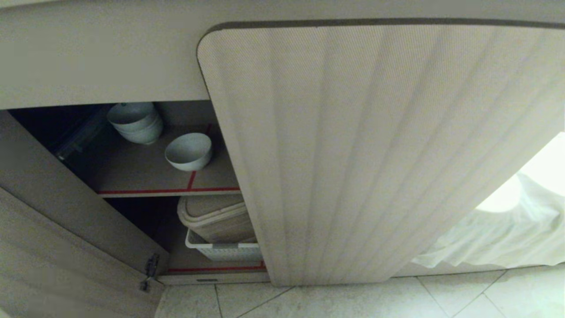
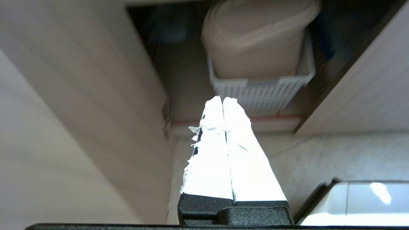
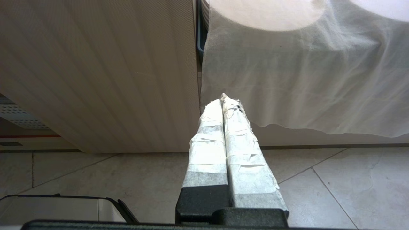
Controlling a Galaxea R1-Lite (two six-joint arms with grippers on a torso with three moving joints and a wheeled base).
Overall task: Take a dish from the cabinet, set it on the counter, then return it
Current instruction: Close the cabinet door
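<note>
The dish (image 1: 189, 151), a small white bowl, stands alone on the upper brown shelf of the cabinet (image 1: 375, 150), whose left door (image 1: 66, 229) hangs open. Neither arm shows in the head view. In its wrist view my left gripper (image 2: 222, 99) is shut and empty, low above the floor and pointing at the cabinet's lower shelf. The right gripper (image 3: 222, 99) is shut too, holds nothing, and hangs before the closed fluted door (image 3: 102, 73). The counter is out of view.
A nested pile of white bowls (image 1: 134, 122) sits behind the dish. On the lower shelf a white slatted basket (image 1: 223, 250) (image 2: 260, 92) holds beige lidded containers (image 1: 216, 217). A white cloth (image 1: 499, 229) (image 3: 303, 76) hangs at the right. Tiled floor (image 1: 353, 302) lies below.
</note>
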